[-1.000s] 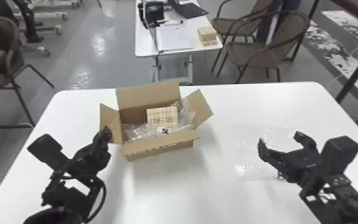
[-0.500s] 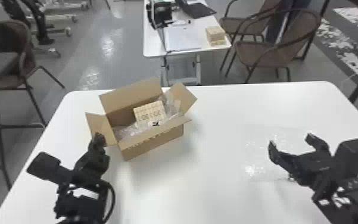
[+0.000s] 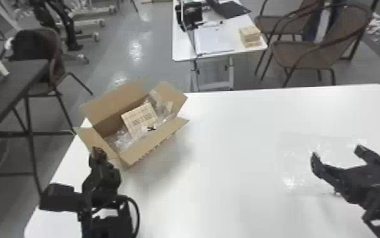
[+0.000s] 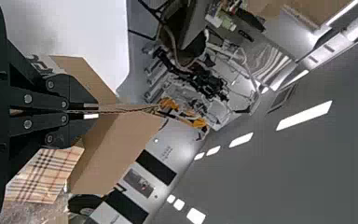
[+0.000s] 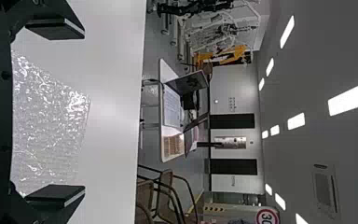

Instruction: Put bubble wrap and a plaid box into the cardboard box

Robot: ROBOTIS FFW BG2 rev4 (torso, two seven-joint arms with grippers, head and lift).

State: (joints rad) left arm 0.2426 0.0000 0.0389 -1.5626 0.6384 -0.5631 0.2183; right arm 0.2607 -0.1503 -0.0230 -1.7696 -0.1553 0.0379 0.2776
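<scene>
White table (image 3: 246, 126) gleaming. Left claw (image 4: 95, 111) pinching left flap (image 3: 95, 139) of cardboard box (image 3: 156, 142), plaid box (image 3: 140, 118) sitting inside. Loose bubble wrap (image 5: 51, 126) lying flat, near right, reaching left from beneath right claw (image 3: 336, 153); fingers spreading wide, this arm clearly sitting nearer.

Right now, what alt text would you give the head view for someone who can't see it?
Open cardboard box on a white table, holding a plaid box and bubble wrap. The left pincer is at a flap on its left end; the right pincer, spread open, is by a clear sheet of bubble wrap on the table.
</scene>
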